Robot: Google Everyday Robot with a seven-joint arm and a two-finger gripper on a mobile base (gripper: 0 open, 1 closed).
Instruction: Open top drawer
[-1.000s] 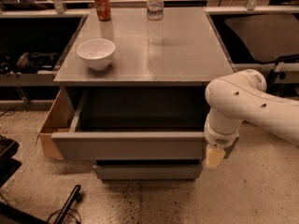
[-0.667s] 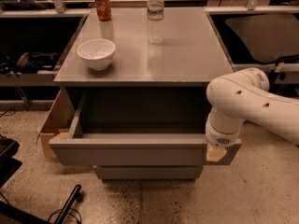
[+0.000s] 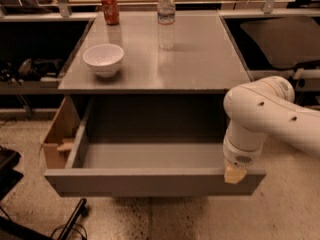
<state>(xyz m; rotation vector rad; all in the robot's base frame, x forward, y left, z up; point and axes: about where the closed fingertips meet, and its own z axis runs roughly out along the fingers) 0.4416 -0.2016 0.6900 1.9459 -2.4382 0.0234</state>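
The top drawer (image 3: 150,181) is a matte grey drawer with a long flat front panel. It stands pulled far out from under the grey tabletop, showing its broad shallow empty interior (image 3: 150,154). My gripper (image 3: 235,174) hangs from the white arm at the right end of the drawer's front panel, at its top edge. The lower drawer fronts are hidden below the open drawer.
On the grey tabletop (image 3: 200,59) stand a white bowl (image 3: 103,59), a clear water bottle (image 3: 166,16) and a red can (image 3: 110,8). A cardboard box (image 3: 60,136) sits at the cabinet's left. Black equipment lies on the floor at lower left (image 3: 10,174).
The top drawer has slid further out toward the camera, and my gripper has moved with its right front edge. The lower drawer fronts have gone out of sight beneath it.
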